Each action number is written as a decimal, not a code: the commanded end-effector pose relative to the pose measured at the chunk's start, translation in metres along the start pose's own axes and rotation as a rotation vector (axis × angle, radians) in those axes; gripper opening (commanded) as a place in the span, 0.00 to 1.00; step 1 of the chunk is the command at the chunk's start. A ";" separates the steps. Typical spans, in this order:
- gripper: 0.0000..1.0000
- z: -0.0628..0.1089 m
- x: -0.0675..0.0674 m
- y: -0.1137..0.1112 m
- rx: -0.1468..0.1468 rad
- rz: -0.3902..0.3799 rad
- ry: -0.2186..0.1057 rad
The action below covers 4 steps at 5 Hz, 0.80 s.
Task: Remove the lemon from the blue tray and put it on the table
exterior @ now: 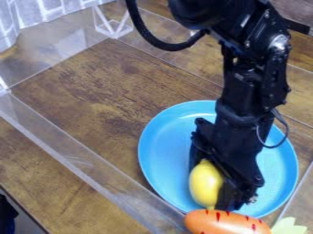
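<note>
Bright-yellow smooth oval lemon (pixel 206 184): on the round sky-blue plastic tray (pixel 167 149), in the tray's part toward the toy carrot.
Black robot gripper (pixel 224 172): over the tray, right up against the lemon and partly covering it — I cannot tell how far open its fingers are, or whether they grip the fruit.
Orange plastic toy carrot with green leaves (pixel 225 222): at the tray's near edge, close to the lemon.
Clear plastic wall (pixel 80 161): running diagonally beside the tray — a barrier on that side.
Dark-brown wood-grain table (pixel 91 91): extending beyond the tray, inside the wall.
</note>
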State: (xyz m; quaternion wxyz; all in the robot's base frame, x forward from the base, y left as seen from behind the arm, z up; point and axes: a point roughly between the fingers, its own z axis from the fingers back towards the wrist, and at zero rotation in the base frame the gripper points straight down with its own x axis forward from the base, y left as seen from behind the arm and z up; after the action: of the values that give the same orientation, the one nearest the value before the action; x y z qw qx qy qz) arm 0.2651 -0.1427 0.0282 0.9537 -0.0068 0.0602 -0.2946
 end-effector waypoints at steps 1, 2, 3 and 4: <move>0.00 0.027 0.003 0.003 0.017 -0.001 -0.078; 0.00 0.032 0.001 0.007 0.027 0.001 -0.077; 0.00 0.038 -0.002 0.010 0.037 0.004 -0.077; 0.00 0.043 -0.006 0.013 0.047 0.006 -0.075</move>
State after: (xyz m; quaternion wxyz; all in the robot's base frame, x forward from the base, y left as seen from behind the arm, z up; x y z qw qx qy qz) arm 0.2650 -0.1314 0.0515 0.9529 0.0096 0.0513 -0.2987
